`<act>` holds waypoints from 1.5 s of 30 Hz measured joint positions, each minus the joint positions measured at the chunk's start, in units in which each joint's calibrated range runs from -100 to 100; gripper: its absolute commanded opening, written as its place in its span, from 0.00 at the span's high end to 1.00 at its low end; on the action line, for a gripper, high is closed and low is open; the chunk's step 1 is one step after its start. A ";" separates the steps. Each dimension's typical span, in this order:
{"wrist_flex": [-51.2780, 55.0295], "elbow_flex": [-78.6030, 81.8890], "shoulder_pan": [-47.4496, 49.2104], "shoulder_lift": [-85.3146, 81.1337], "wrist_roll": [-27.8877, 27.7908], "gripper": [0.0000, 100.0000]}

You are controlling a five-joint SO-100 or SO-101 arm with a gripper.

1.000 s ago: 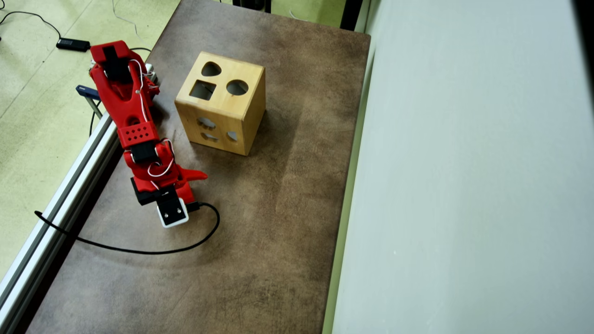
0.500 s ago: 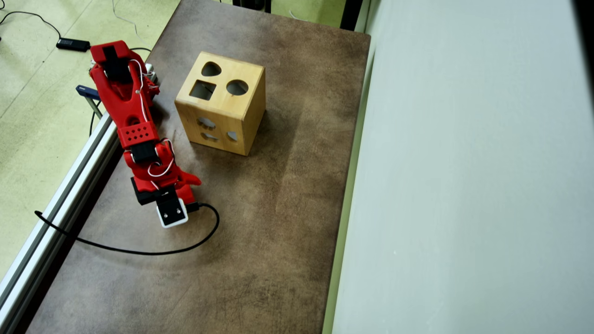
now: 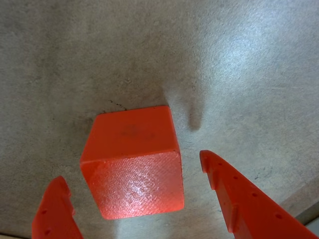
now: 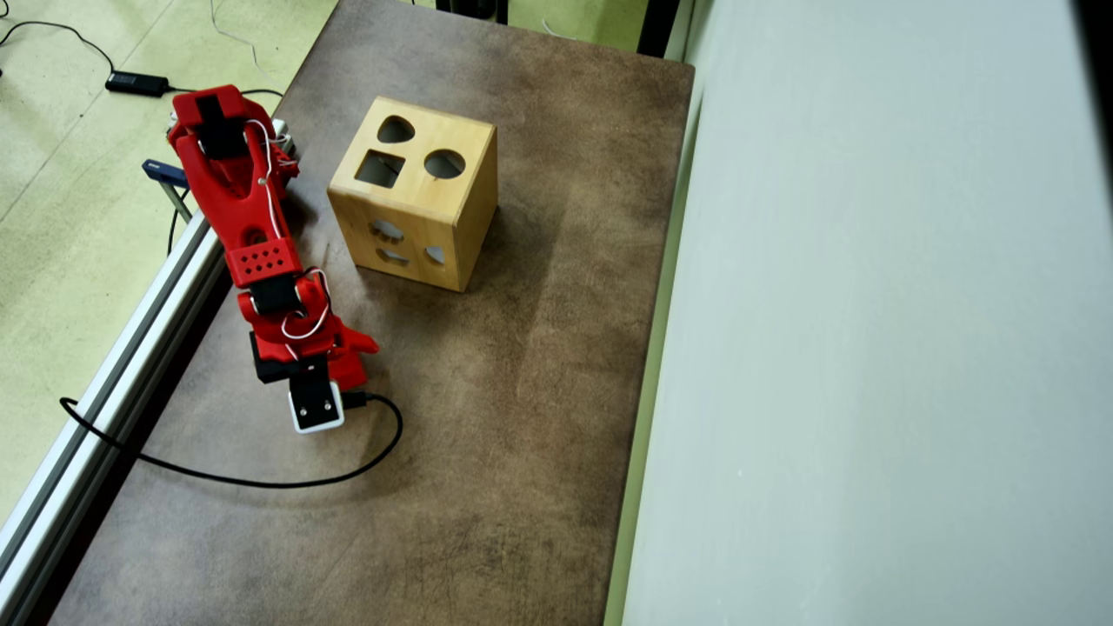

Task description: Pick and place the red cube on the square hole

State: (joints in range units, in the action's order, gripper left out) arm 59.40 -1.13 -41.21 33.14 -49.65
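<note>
Red claw near the counter's left edge stands spread around the red cube, its fingers clear of both sides; the cube rests on the counter. Rightward, the wooden box shows the square hole on top.

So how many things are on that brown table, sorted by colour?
Red: 2, the cube between the arm's open fingers, and the arm itself.
Light wood: 1, the box with shaped holes.
Black: 1, the cable.
Total: 4.
</note>
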 measured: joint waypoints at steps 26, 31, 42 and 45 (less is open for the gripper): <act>0.00 0.00 0.00 0.00 0.20 0.71; 0.00 0.00 0.00 0.00 0.20 0.76; 0.00 0.00 0.00 0.00 0.20 0.97; 0.00 0.00 0.00 0.00 0.20 0.98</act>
State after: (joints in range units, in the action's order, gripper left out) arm 59.40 -1.13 -41.21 33.14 -49.45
